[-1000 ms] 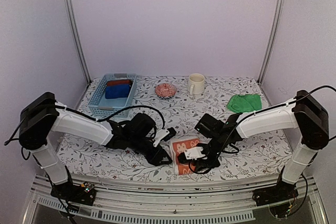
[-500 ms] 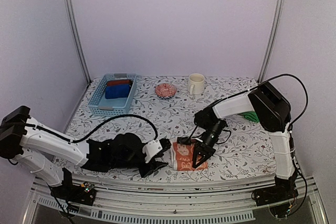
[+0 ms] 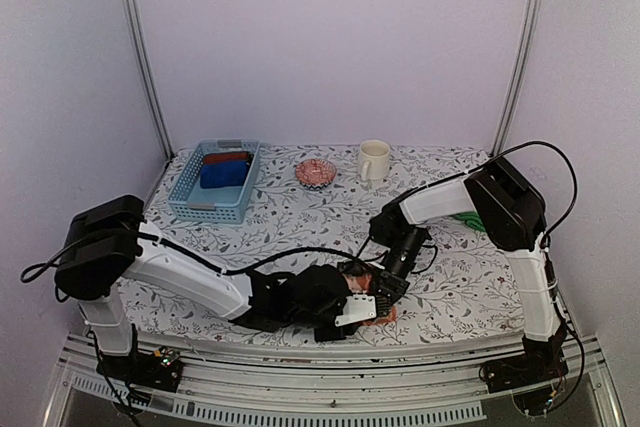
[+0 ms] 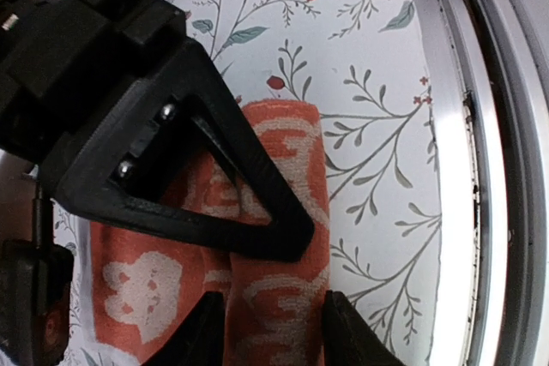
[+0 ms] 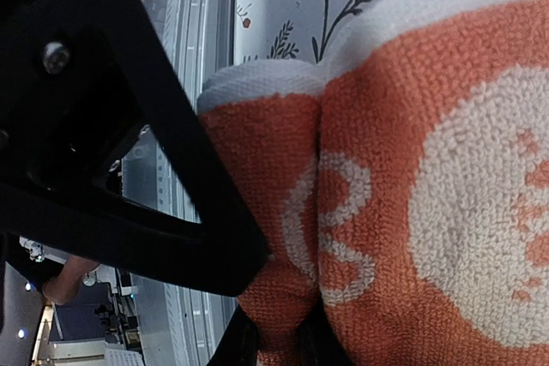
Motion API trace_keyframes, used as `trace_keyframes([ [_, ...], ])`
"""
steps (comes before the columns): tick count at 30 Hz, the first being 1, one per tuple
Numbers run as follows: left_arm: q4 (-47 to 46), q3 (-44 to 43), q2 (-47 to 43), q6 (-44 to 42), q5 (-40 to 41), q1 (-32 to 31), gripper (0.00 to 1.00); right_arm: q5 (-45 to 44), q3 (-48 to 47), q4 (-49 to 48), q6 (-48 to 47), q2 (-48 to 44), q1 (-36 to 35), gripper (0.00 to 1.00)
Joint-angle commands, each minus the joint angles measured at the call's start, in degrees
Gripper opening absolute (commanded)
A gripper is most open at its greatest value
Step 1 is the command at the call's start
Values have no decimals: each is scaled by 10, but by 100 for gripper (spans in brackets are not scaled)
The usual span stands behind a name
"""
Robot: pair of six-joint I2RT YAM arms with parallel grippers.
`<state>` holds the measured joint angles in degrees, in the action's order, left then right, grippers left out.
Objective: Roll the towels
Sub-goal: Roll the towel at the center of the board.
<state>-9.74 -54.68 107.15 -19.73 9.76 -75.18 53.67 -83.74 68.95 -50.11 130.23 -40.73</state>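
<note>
Left pincer [image 3: 352, 309] and right pincer [image 3: 384, 290] crowd the towel [image 3: 387, 315].

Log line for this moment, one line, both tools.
stage: orange towel partly rolled | left tool: closing on rolled part | right tool: pinching a fold | place: near edge of table

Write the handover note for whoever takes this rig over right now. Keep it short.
Left pincer: closing around the rolled part of the orange towel, one finger on each side.
Right pincer: shut, pinching a fold of the same towel.
Things: orange towel at the near edge of the table. The green towel is far right, mostly hidden behind the right arm, with nothing holding it.
Done: orange towel partly rolled. A flat printed part lies beside the roll.
Left: finish that roll, then roll the green towel.
</note>
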Motion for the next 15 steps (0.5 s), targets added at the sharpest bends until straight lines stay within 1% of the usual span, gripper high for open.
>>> trace_keyframes([
  [1, 44, -27, 35, -40, 9, -5, 38, -67, 3, -6, 2, 29, 1, 6],
  [4, 46, -30, 49, -41, 21, -5, 36, -62, -2, -5, 3, 28, 1, 7],
  [6, 50, -36, 76, -38, 35, -5, 33, -58, -5, -2, 4, 23, 1, 7],
  [7, 53, -40, 81, -37, 41, -5, 32, -53, -5, 0, 3, 19, 1, 8],
  [9, 57, -45, 88, -38, 48, -5, 25, -43, -5, 6, -1, 5, 1, 11],
  [11, 67, -50, 92, -35, 48, -3, 19, -37, -4, 17, -9, -20, 2, 18],
  [12, 73, -52, 93, -33, 45, -2, 16, -37, -3, 21, -12, -38, 3, 24],
  [15, 96, -56, 88, -20, 27, 2, 8, -37, -4, 37, -18, -104, 19, 33],
])
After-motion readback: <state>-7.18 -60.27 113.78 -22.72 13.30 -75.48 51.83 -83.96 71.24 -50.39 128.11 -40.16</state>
